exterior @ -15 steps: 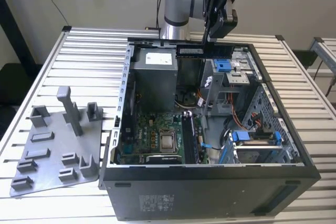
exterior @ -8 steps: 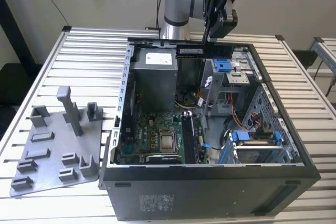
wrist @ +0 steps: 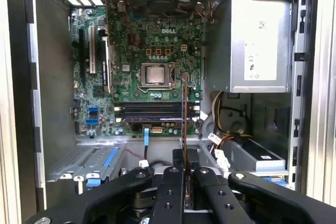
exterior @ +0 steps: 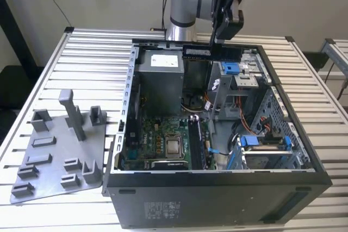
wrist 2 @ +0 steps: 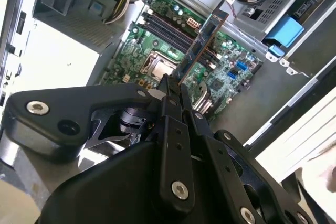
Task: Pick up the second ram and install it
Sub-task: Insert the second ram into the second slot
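Your layout
The computer case (exterior: 217, 205) sits on the table (exterior: 92, 52), the fixture plate (exterior: 57, 153) to the exterior view's left, the second ram (exterior: 212, 51) above the case.

The second ram (exterior: 212, 52) is a long, narrow, flat stick with dark chips along its face. In the exterior view it is held level and on edge, its long side running across the far part of the open computer case (exterior: 217, 199). The end effector (exterior: 218, 42) hangs above it with its fingers clamped on the stick's upper edge. In the first wrist view it shows edge-on as a thin strip, in the second with its chip face at a slant, jutting from the fingers, in the air above the green motherboard (wrist: 157, 45) and seated in no slot.
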Controlling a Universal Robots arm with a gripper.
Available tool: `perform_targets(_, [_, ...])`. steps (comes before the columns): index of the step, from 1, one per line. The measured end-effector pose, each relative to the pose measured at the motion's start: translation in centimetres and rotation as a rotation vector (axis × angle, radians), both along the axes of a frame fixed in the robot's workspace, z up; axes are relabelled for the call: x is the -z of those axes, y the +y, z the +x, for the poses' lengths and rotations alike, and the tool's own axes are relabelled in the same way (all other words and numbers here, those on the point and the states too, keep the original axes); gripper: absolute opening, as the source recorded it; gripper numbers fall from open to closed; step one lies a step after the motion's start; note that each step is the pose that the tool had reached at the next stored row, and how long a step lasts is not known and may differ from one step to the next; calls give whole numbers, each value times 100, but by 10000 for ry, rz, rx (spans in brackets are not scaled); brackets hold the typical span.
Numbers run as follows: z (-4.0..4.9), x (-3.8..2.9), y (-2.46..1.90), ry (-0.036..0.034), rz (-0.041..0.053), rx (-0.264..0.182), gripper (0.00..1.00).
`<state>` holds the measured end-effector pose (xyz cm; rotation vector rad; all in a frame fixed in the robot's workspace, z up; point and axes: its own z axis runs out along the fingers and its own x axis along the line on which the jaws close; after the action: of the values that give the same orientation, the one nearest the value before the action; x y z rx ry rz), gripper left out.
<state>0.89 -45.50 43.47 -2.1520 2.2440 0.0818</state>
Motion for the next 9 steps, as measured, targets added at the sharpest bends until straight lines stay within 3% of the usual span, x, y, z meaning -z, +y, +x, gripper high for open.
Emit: perform_targets(9, [0, 1, 0, 0, 1, 1249, 14])
